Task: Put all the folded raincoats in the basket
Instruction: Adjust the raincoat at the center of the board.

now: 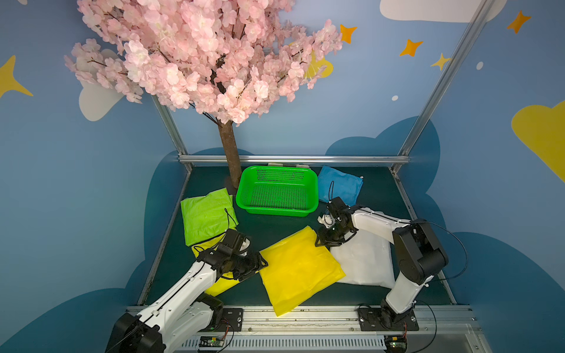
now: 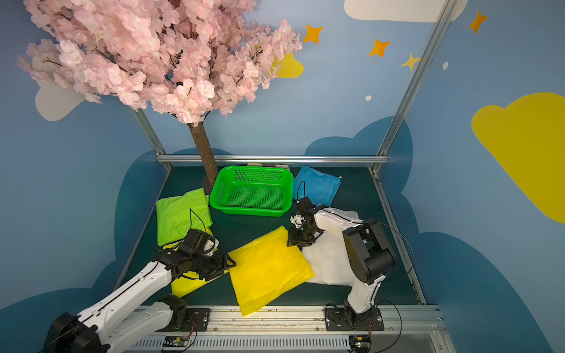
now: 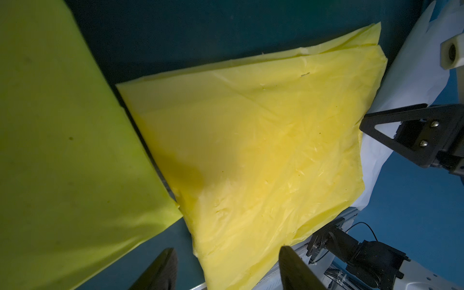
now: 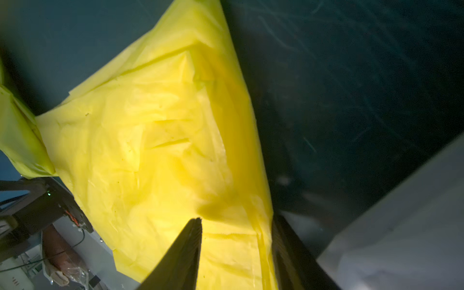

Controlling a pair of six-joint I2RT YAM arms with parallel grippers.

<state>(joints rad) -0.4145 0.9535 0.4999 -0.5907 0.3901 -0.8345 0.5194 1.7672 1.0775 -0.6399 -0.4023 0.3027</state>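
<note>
Grasp stage: right claw spread astride far corner of yellow raincoat, left claw spread at its left corner; likely needs pinching next, then lifting to back-edge basket.

A pink blossom tree stands on the dark table.

The left arm hides most of a 2nd yellow raincoat (just bits peek out). The white raincoat is partly under the right arm & the big yellow raincoat. The tree is cut off up top.
</note>
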